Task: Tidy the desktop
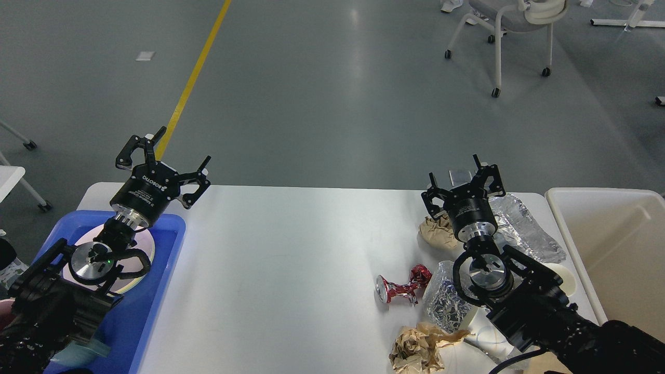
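1. Your left end effector (174, 156) hangs spread and empty over the far left corner of the white surface (291, 249), above a blue tray (156, 306)
2. Your right end effector (457, 179) is spread too, empty, near the far right edge
3. A crushed red can (402, 288), foil (524, 228) and crumpled brown paper (418, 345) lie along the right edge, beside a cream bin (618, 249)

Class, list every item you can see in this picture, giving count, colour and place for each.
desktop: 1, white, centre
tray: 1, blue, left edge
plate: 1, white, in tray
bin: 1, cream, right
crushed can: 1, red, right of centre
paper wads: 2, brown, right side
foil sheets: 2, silver, right side
chair: 1, white, far floor
floor line: 1, yellow, far left
left end effector: 1, black, open
right end effector: 1, black, open
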### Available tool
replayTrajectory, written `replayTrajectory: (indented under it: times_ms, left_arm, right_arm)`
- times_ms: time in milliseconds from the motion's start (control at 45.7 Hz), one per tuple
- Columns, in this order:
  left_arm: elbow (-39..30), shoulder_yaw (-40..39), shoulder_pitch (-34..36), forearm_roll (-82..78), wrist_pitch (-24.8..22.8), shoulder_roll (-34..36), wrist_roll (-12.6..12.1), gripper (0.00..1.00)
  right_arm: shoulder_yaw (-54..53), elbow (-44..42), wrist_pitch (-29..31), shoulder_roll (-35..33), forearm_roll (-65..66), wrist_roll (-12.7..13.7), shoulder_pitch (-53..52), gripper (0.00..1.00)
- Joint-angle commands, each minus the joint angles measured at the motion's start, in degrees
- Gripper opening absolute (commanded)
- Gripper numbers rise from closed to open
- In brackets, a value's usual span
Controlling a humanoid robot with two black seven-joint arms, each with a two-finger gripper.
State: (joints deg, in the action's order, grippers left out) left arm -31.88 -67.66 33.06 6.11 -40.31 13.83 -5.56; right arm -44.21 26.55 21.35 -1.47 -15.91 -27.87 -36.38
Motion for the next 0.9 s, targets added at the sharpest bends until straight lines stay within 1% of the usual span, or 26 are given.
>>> replayTrajectory:
  times_ms: [0, 131, 219, 394, 460, 547, 657, 766, 876]
  left_arm:
    - [2.61, -0.1, -1.24, -0.05, -0.47, 0.23, 0.2, 0.98]
    - [4.02, -0.45, -2.48, 0.04, -0.74, 0.5, 0.55, 0.98]
    - [4.55, -0.36, -2.56, 0.04, -0.83, 0.5, 3.01, 0.98]
    - [5.16, -0.45, -3.27, 0.04, -0.83, -0.12, 9.25, 0.98]
    - [6.56, -0.63, -3.09, 0.04, -0.83, -0.38, 10.92, 0.98]
    - [8.24, -0.54, -2.57, 0.04, -0.83, -0.47, 11.1, 0.98]
    - [8.5, -0.45, -3.0, -0.05, -0.83, 0.06, 11.19, 0.98]
    - [8.5, -0.28, -3.71, -0.05, -2.49, 0.5, 11.45, 0.98]
    - [8.5, -0.01, -4.85, -0.13, -3.29, 0.41, 13.47, 0.98]
  right_arm:
    - [0.0, -0.01, -0.08, -0.03, 0.0, 0.01, 0.0, 1.0]
    - [0.0, -0.01, 0.01, -0.03, 0.0, 0.01, -0.09, 1.0]
    - [0.0, -0.01, 0.01, -0.03, 0.0, 0.01, -0.09, 1.0]
    - [0.0, -0.01, 0.01, -0.03, 0.0, -0.08, 0.0, 1.0]
    - [0.0, -0.01, 0.01, -0.03, 0.0, 0.01, 0.0, 1.0]
    - [0.0, -0.01, 0.01, -0.03, 0.0, 0.01, -0.09, 1.0]
    - [0.0, -0.01, 0.01, -0.03, 0.0, 0.01, -0.09, 1.0]
    - [0.0, -0.01, 0.01, -0.03, 0.0, 0.01, -0.09, 1.0]
    - [0.0, -0.01, 0.01, -0.03, 0.0, -0.08, 0.0, 1.0]
